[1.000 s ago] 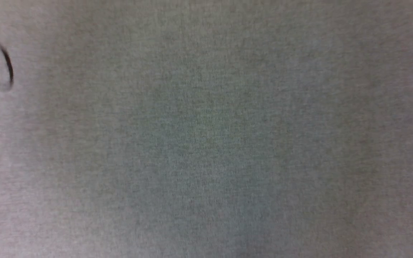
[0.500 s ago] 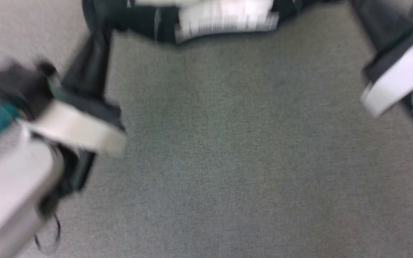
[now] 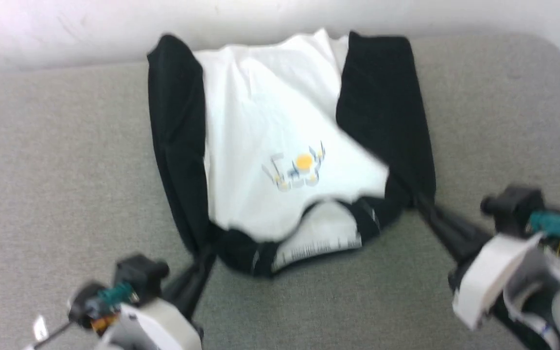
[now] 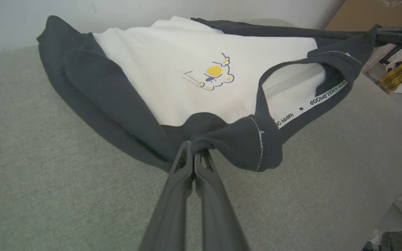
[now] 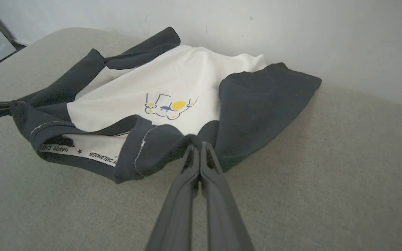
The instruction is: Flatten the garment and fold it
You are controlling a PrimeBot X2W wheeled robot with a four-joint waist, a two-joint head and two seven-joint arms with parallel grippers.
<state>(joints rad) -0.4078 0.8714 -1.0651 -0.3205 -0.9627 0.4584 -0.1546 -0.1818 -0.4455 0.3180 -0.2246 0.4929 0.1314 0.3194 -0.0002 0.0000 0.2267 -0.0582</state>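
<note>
The garment (image 3: 270,121) lies on the grey cushion (image 3: 56,160), white body up with a small yellow print, black sleeves folded along both sides, neck toward me. My left gripper (image 3: 207,253) is shut on the black shoulder fabric left of the neckband, seen close in the left wrist view where the left gripper (image 4: 195,148) pinches the garment (image 4: 173,73). My right gripper (image 3: 418,199) is shut on the black shoulder at the right; in the right wrist view the right gripper (image 5: 197,143) clamps the garment (image 5: 187,83). The printed neck tape (image 3: 319,245) sags between the two grips.
A white wall (image 3: 260,14) rises right behind the cushion's far edge. The cushion's rounded corner (image 3: 552,53) is at the far right. Beyond the cushion, the left wrist view shows a cardboard box (image 4: 361,14) and yellow plaid cloth (image 4: 401,71).
The head camera has swung up from bare grey cushion to the whole garment and both arms. Both grippers stay shut on the shoulders.
</note>
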